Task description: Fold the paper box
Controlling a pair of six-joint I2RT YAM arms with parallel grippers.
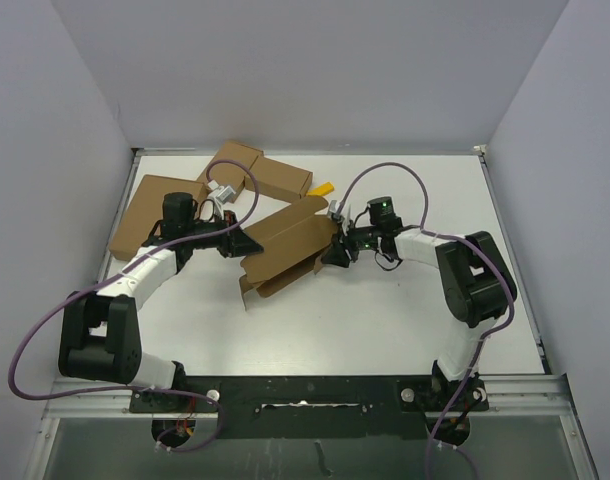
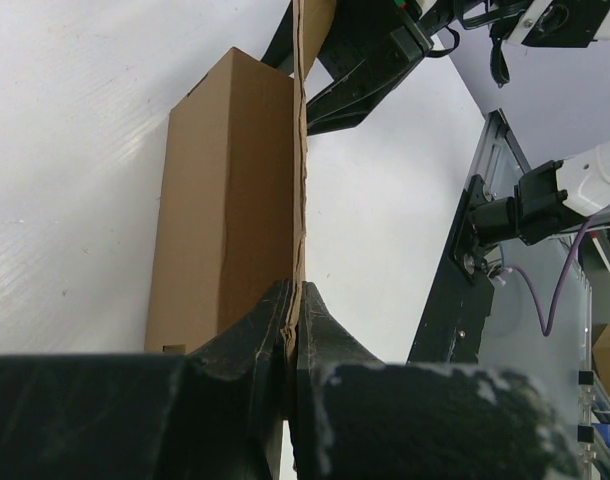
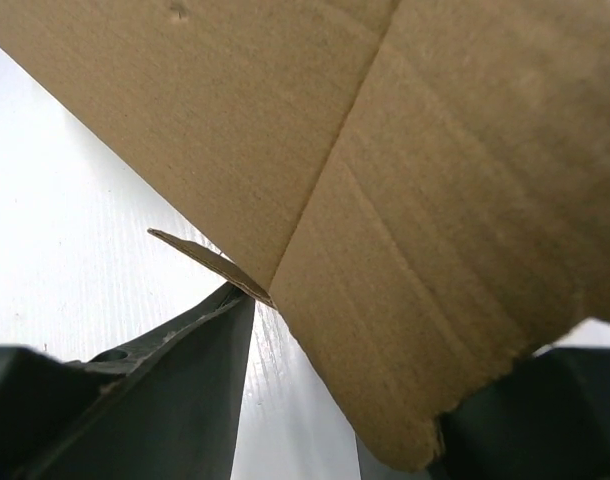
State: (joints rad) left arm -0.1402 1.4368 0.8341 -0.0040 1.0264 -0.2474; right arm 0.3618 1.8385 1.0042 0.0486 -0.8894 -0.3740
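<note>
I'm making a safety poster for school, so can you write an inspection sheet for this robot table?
Surface: white table.
Job's things: paper box, partly folded, mid-table between the arms.
Clutter: flat brown carton at left; two small cartons and a yellow piece at back.
Grippers: left end effector shut on a box panel; right end effector open, box flap between its fingers.
Cables: purple cables loop from both arms.
Surroundings: plain pale walls.

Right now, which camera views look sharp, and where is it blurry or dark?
Top view: even light, sharp, soft shadow under the box. Left wrist view: box sharp, end effector near-black and blurry up close. Right wrist view: box fills it, fingers dark, soft.
</note>
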